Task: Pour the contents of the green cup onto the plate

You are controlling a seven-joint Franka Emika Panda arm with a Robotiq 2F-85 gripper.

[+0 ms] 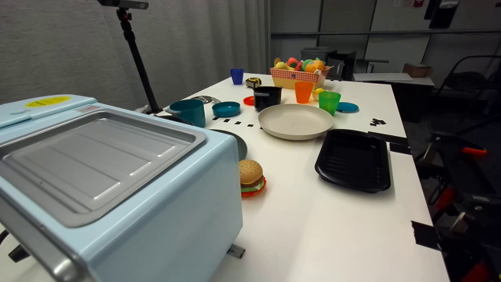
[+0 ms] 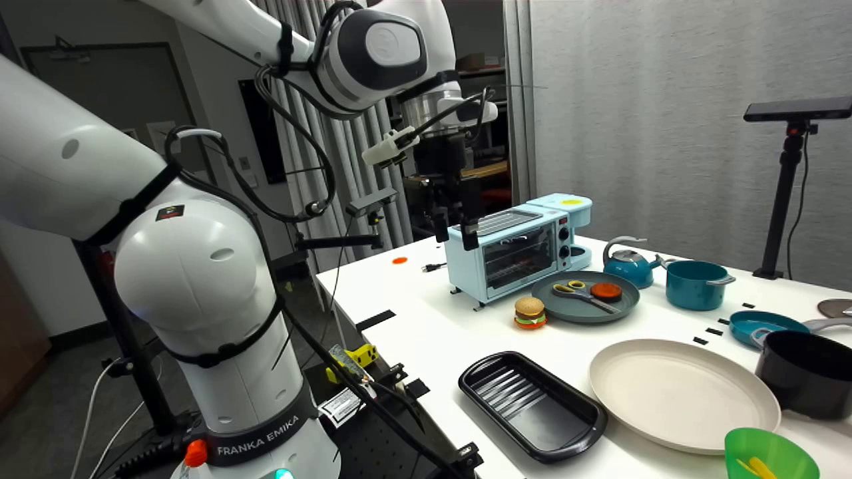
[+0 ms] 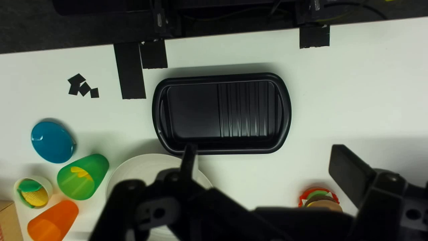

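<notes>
The green cup (image 1: pixel 329 102) stands upright beside the rim of the plate in both exterior views; its lower part is cut off in an exterior view (image 2: pixel 771 454). It also shows at the left of the wrist view (image 3: pixel 97 170). The yellow contents (image 2: pixel 759 468) lie inside it and show in the wrist view (image 3: pixel 81 173). The cream plate (image 2: pixel 682 392) is bare; it also shows in an exterior view (image 1: pixel 295 121) and is partly hidden by a finger in the wrist view (image 3: pixel 143 167). My gripper (image 2: pixel 456 231) is open and empty, high above the table, away from cup and plate; its fingers are wide apart in the wrist view (image 3: pixel 264 150).
A black tray (image 2: pixel 532 406) lies beside the plate. An orange cup (image 1: pixel 303 92), a blue lid (image 3: pixel 53 142) and a small cup (image 3: pixel 33 191) stand near the green cup. A black pot (image 1: pixel 267 98) is beside the plate. A toy burger (image 2: pixel 530 313) and toaster oven (image 2: pixel 519 249) are farther off.
</notes>
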